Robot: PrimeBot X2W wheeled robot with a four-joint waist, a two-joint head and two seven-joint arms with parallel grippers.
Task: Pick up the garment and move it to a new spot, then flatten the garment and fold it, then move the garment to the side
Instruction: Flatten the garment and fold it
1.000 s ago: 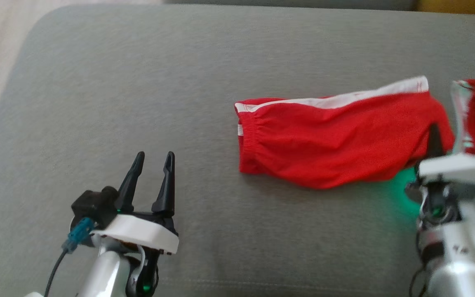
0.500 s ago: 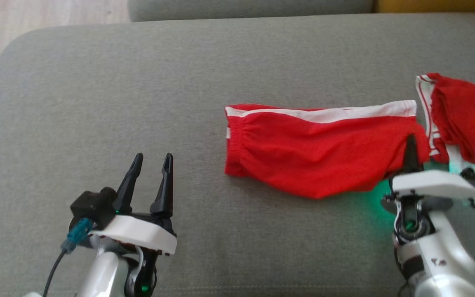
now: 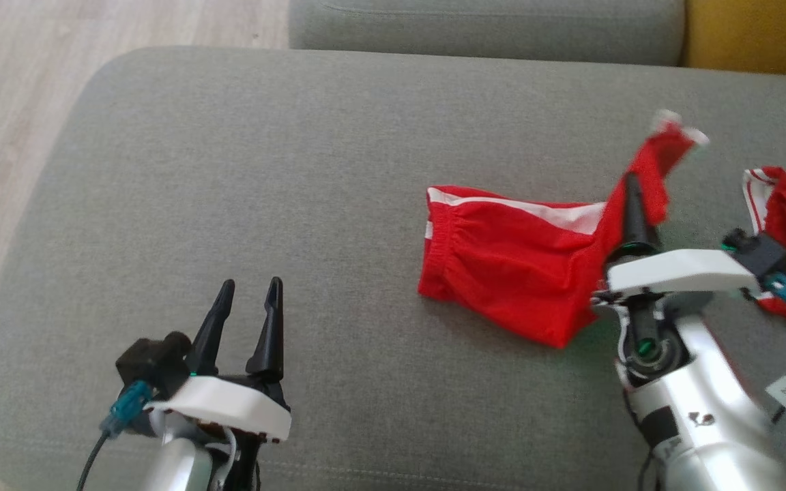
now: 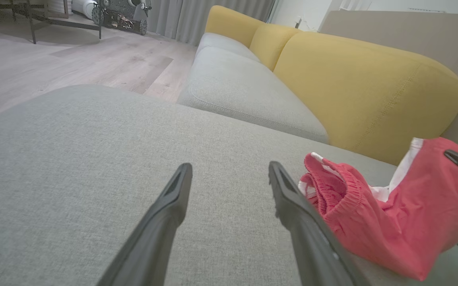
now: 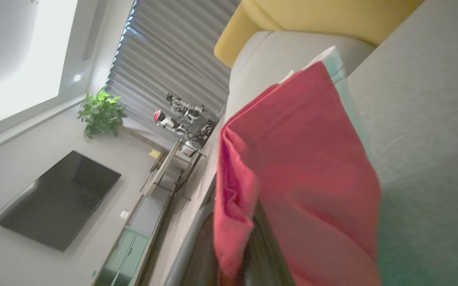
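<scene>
Grey sofa cushion [image 3: 229, 170] is spread beneath everything. On it the red garment [image 3: 502, 273] is laid with its long axis running leftward from the right gripper [image 3: 630, 184], the nearer one, which is clenched on the end beside it. That end, flat half a second earlier, is now raised. The left gripper [image 3: 252, 281], splayed and empty, is kept well apart beyond the garment's far end.
</scene>
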